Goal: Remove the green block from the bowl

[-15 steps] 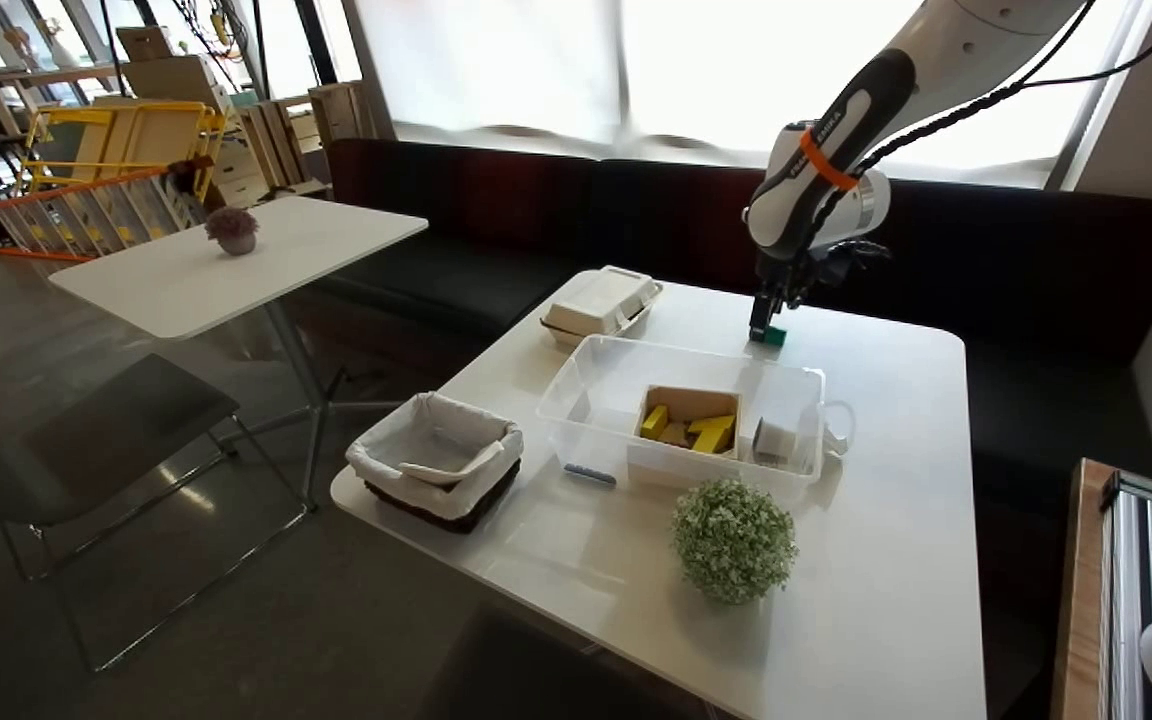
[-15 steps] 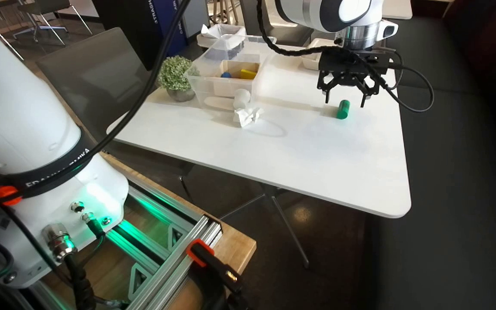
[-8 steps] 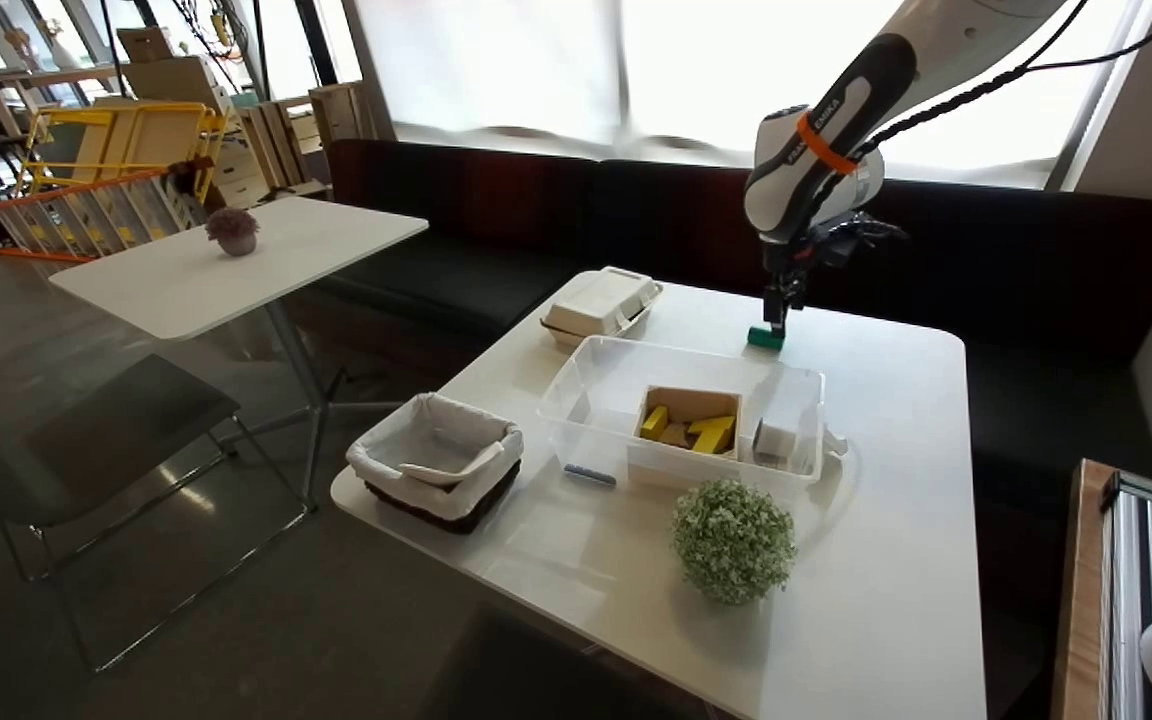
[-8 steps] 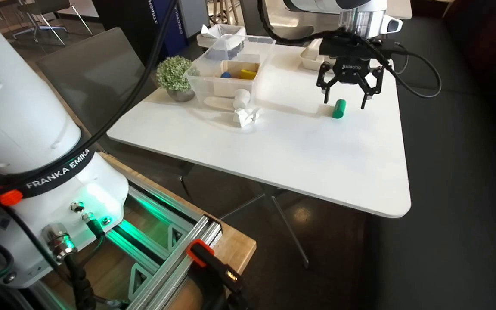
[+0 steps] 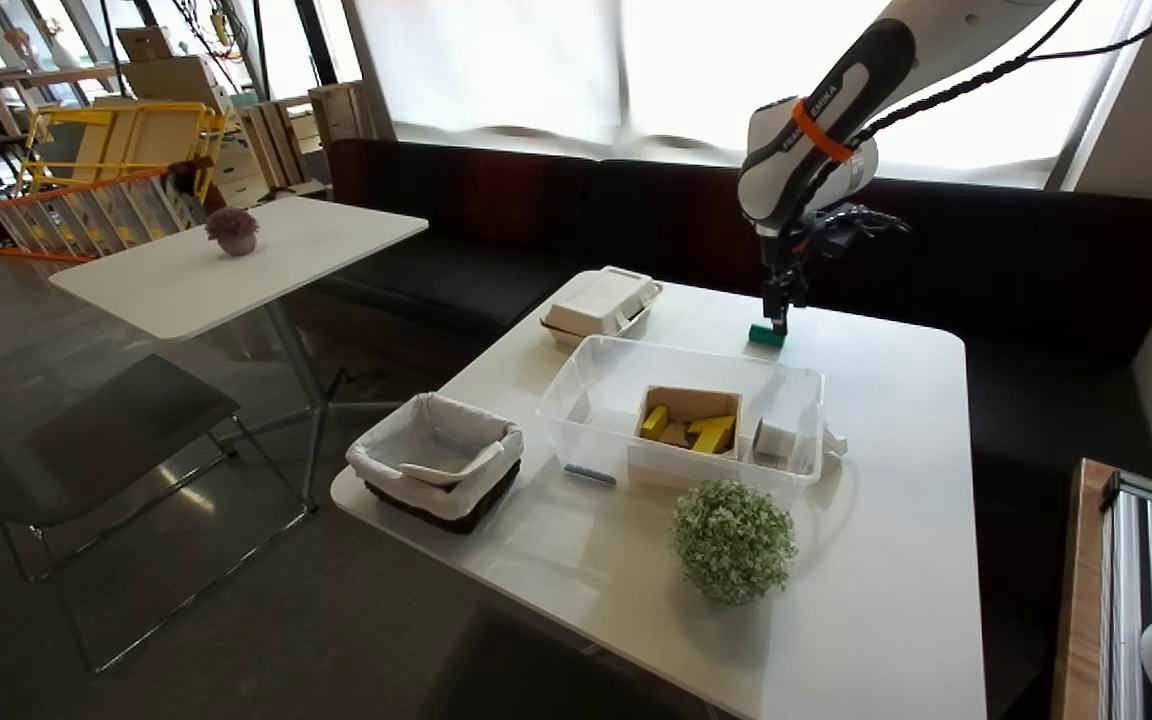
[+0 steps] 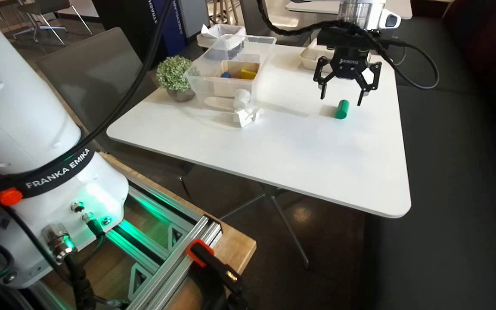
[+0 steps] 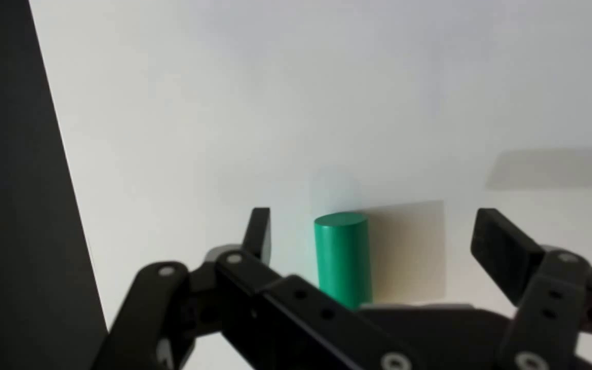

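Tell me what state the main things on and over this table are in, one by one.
Green block: lying on its side on the table
Hand: open, holding nothing
Plastic tub: no lid on
Wooden box: open, yellow pieces inside
Basket: open, white liner over its rim
Takeout box: can't tell whether fully shut
White paper: crumpled
Leafy plant: upright

Blown-out windows, dim floor, soft shadows

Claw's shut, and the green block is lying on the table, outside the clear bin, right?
Not shut: the claw is open, its fingers apart in the wrist view. The green block is lying on the table, outside the clear bin.
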Controlling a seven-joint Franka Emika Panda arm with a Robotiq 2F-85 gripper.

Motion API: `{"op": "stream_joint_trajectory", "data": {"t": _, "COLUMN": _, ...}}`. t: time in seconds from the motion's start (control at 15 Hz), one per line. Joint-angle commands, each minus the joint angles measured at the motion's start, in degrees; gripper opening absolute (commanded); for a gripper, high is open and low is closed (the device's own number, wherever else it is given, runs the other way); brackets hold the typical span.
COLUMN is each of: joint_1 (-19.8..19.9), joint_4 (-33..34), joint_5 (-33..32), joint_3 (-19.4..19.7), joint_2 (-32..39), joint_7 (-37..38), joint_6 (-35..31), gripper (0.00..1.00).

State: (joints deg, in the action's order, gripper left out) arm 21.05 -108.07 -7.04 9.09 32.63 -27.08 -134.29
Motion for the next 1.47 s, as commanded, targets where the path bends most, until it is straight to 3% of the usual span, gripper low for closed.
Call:
{"op": "stream_joint_trajectory", "data": {"t": 0.0, "joint_1": -0.2, "joint_4": 1.9, "joint_5": -0.3, "joint_3": -0.4, "joint_2": 1.7, "joint_7": 0.1, "joint_6": 3.4, "gripper": 1.00}}
{"op": "stream_joint_trajectory", "data": {"t": 0.27, "joint_1": -1.2, "joint_4": 4.2, "joint_5": -1.0, "joint_3": -0.1, "joint_2": 3.0, "joint_7": 1.7, "joint_6": 9.2, "gripper": 1.00}}
{"op": "stream_joint_trajectory", "data": {"t": 0.93, "joint_1": -3.3, "joint_4": 12.4, "joint_5": -4.9, "joint_3": 0.6, "joint_2": 9.9, "joint_7": 5.0, "joint_6": 11.2, "gripper": 1.00}}
{"op": "stream_joint_trajectory", "data": {"t": 1.4, "joint_1": -3.5, "joint_4": 18.8, "joint_5": -5.9, "joint_3": 1.0, "joint_2": 14.0, "joint_7": 6.8, "joint_6": 18.5, "gripper": 1.00}}
